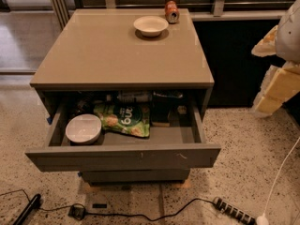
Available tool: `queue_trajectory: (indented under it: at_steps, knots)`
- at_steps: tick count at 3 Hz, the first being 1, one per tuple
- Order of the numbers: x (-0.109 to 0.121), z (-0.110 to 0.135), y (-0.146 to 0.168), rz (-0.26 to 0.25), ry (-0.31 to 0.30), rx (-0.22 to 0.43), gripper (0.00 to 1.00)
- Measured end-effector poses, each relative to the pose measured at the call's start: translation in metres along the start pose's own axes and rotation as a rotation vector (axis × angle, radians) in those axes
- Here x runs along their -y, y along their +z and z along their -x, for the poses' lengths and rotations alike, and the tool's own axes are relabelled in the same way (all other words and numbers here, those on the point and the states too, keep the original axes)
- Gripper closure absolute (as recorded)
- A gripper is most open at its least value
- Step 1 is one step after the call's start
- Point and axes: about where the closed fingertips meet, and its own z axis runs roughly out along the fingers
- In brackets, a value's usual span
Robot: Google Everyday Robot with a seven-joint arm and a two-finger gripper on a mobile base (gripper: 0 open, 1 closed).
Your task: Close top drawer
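One wide grey top drawer (124,156) sticks out, w/ a round white bowl (83,128) & green snack bag (123,119) inside. Pale gripper (275,86) is far right, well apart; mostly open; closing or not, can't tell.

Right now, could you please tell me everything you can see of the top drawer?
The top drawer is wide, grey and handle-less, with a flat front panel bearing small pale scratches. It is pulled well out from under the cabinet top and sits level. Inside, a white bowl sits at the left with a green snack bag beside it; the darker items behind are unclear. The gripper is off to the right, apart from it.
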Motion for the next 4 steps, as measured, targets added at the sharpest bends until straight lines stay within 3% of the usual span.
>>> queue_trajectory:
  at_steps: [2,3,4]
  knots:
    - [0.0000,0.0000,0.0000,0.000,0.000,0.000,0.69]
    - [0.0000,0.0000,0.0000,0.000,0.000,0.000,0.99]
    - [-0.0019,-0.0013,0.0019,-0.002,0.002,0.003,1.00]
